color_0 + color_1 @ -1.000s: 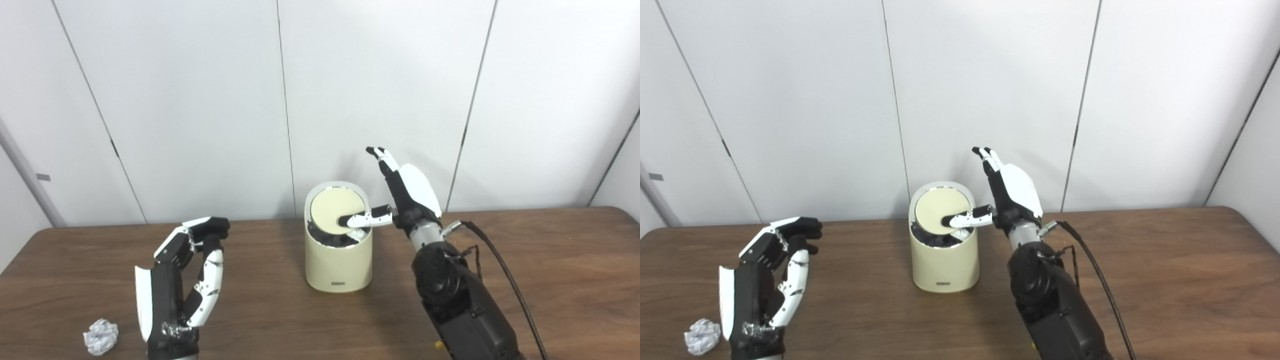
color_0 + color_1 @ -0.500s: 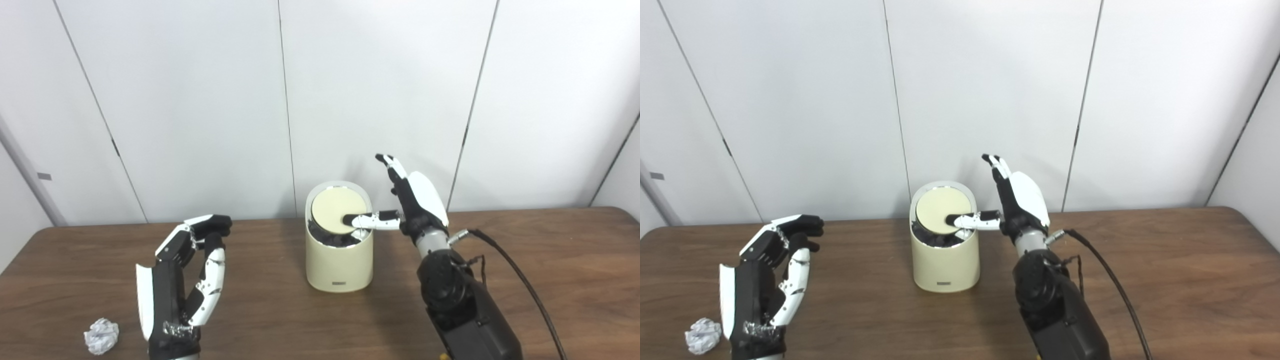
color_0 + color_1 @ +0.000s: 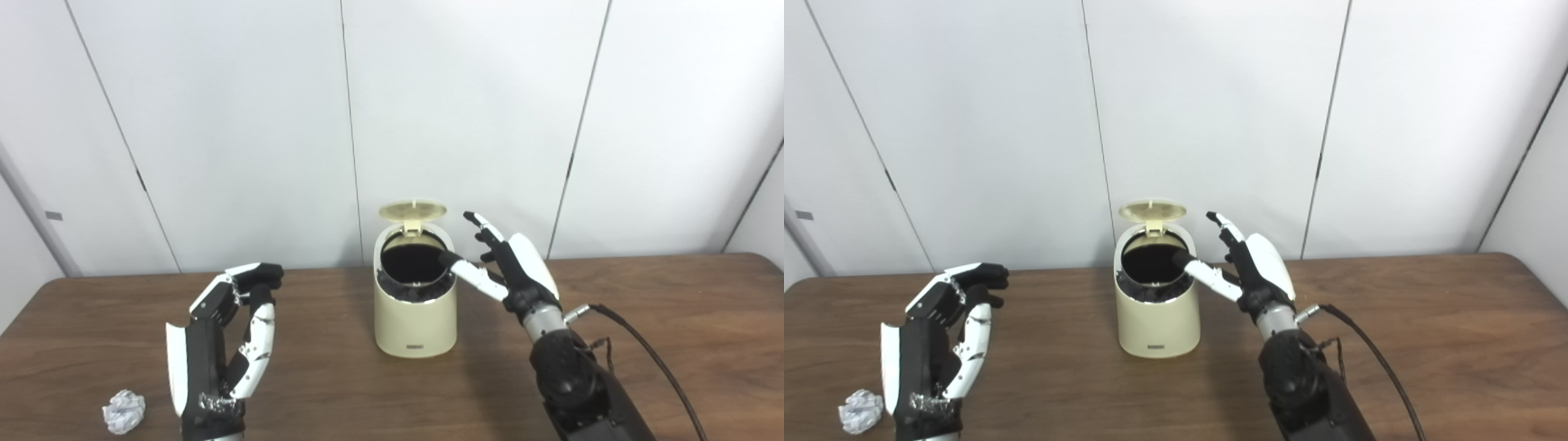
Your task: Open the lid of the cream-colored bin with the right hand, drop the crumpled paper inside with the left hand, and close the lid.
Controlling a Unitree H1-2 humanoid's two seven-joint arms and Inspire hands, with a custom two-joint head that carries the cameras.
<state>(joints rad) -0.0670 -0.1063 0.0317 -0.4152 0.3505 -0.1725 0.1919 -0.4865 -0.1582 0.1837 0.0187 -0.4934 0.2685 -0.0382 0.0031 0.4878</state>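
Note:
The cream-colored bin stands at the table's middle, near the wall. Its round lid is flipped up on the rear hinge, showing the dark inside. My right hand is open just right of the bin's mouth, thumb tip at the rim, holding nothing. My left hand is curled and upright at the front left, empty. The crumpled white paper lies on the table left of the left hand, near the front edge, apart from it.
The brown wooden table backs onto white wall panels. A black cable runs from the right wrist across the table's right side toward the front edge.
The lid has sprung from closed to open. My right hand has drawn back to the right, thumb off the lid. The left hand and paper have not moved.

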